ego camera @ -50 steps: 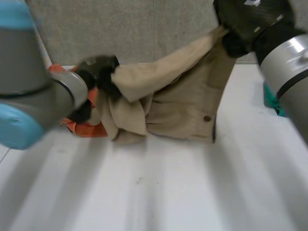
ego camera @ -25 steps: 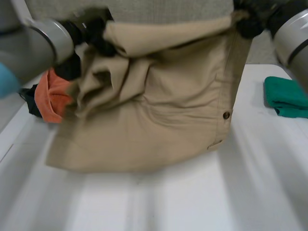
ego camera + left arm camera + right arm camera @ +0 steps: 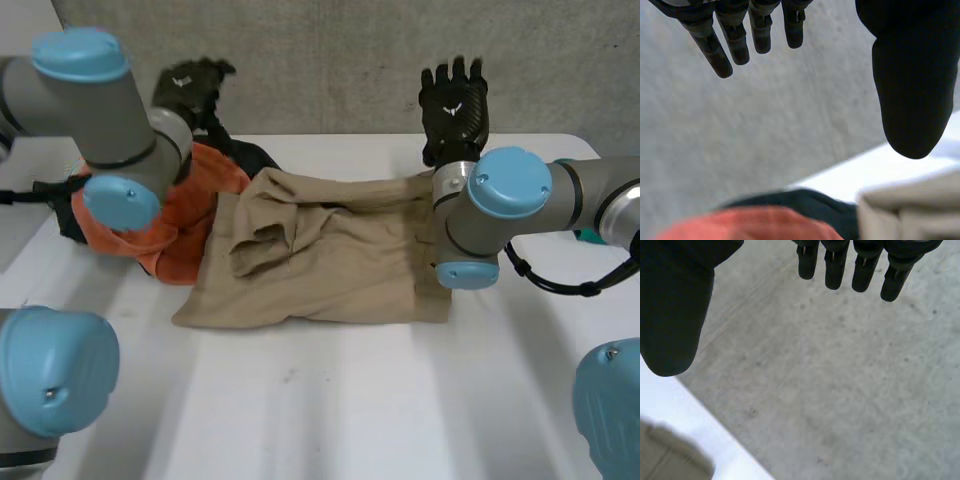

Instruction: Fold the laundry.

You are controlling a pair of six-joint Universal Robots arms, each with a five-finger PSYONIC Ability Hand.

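Tan fabric shorts (image 3: 320, 255): flat, touching orange cloth (image 3: 180, 215) leftward; white table (image 3: 350, 400) bare nearside. Left hand (image 3: 190, 88), right hand (image 3: 453, 100): raised farside, fingers splayed, empty.

A white table (image 3: 340, 400) with a smooth, matte top takes up the near part of the scene and runs out to left and right, and behind its far edge stands a rough grey wall (image 3: 330, 60), speckled and faintly scratched like bare concrete, under even light.
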